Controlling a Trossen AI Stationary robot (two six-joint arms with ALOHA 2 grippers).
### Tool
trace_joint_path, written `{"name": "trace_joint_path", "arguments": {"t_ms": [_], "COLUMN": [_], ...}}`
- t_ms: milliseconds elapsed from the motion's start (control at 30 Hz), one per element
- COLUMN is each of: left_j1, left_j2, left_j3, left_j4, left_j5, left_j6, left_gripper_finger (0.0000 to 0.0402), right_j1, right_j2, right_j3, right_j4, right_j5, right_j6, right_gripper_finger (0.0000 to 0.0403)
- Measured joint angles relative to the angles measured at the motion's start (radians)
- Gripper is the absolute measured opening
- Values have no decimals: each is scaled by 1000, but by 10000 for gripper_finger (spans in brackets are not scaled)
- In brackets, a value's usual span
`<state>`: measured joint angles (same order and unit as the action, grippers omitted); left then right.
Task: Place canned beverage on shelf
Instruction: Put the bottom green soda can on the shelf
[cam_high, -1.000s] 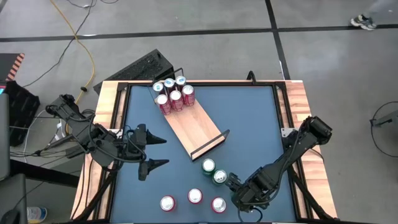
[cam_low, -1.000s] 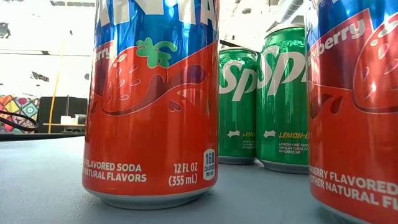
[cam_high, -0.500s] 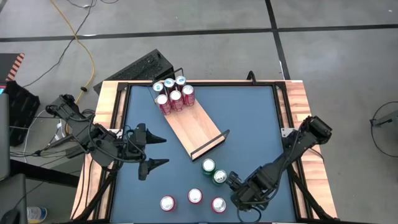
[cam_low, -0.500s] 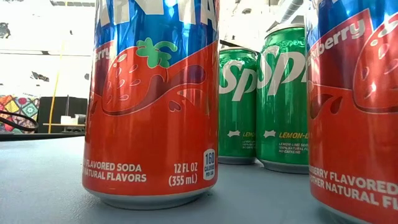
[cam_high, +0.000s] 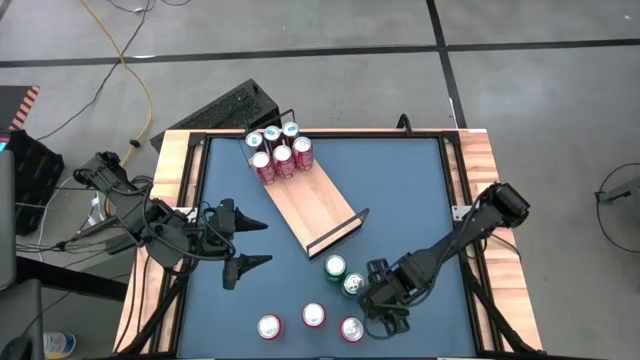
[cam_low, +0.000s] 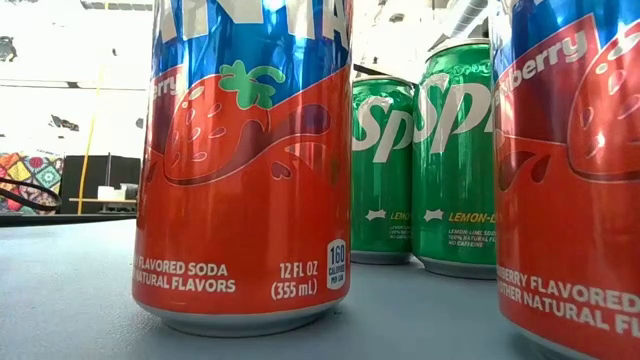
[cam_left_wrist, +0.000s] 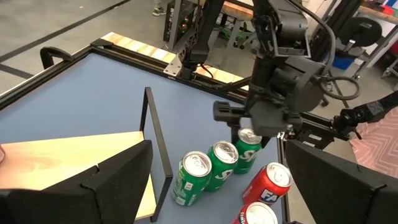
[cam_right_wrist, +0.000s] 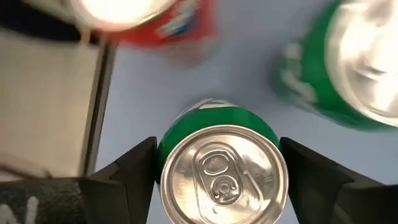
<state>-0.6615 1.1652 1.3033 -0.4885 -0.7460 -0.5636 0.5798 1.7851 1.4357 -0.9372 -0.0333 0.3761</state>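
The shelf (cam_high: 312, 207) lies slanted on the blue table, with several cans (cam_high: 278, 150) standing on its far end. Two green cans (cam_high: 335, 267) (cam_high: 353, 285) stand just off its near end, and three red cans (cam_high: 313, 316) stand nearer the front edge. A third green can (cam_right_wrist: 221, 177) stands upright on the table under my right gripper (cam_right_wrist: 221, 163), which points down with its fingers (cam_right_wrist: 134, 168) closed on the can's top. My left gripper (cam_high: 252, 242) hovers wide open at the table's left side, holding nothing. My right gripper grips the third green can (cam_left_wrist: 249, 144) from above, pointing down. One finger stands on each side of the can's upper wall (cam_right_wrist: 163, 155). The fingers touch it. The can stands upright on the table.
The nearest red can (cam_high: 350, 329) and a green can (cam_high: 353, 285) stand close beside my right gripper. The shelf's black end rail (cam_high: 338, 231) rises just beyond the green cans. Light-wood edging (cam_high: 172, 170) borders the table.
My right gripper has swung toward the table's left, over the green cans, and has rolled about its own pointing line. The cans and my left gripper have stayed where they were.
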Motion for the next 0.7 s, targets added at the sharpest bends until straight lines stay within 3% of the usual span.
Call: {"name": "trace_joint_path", "arguments": {"t_ms": [300, 500, 700], "left_j1": [0, 0, 0], "left_j2": [0, 0, 0], "left_j3": [0, 0, 0], "left_j4": [0, 0, 0], "left_j5": [0, 0, 0], "left_j6": [2, 0, 0], "left_gripper_finger": [352, 352, 352], "right_j1": [-25, -21, -25], "right_j2": [-1, 2, 2], "right_j3": [11, 63, 160], "right_j4": [-69, -215, -341], "right_j5": [6, 44, 44], "right_j6": [404, 608, 631], "right_gripper_finger": [286, 285, 285]}}
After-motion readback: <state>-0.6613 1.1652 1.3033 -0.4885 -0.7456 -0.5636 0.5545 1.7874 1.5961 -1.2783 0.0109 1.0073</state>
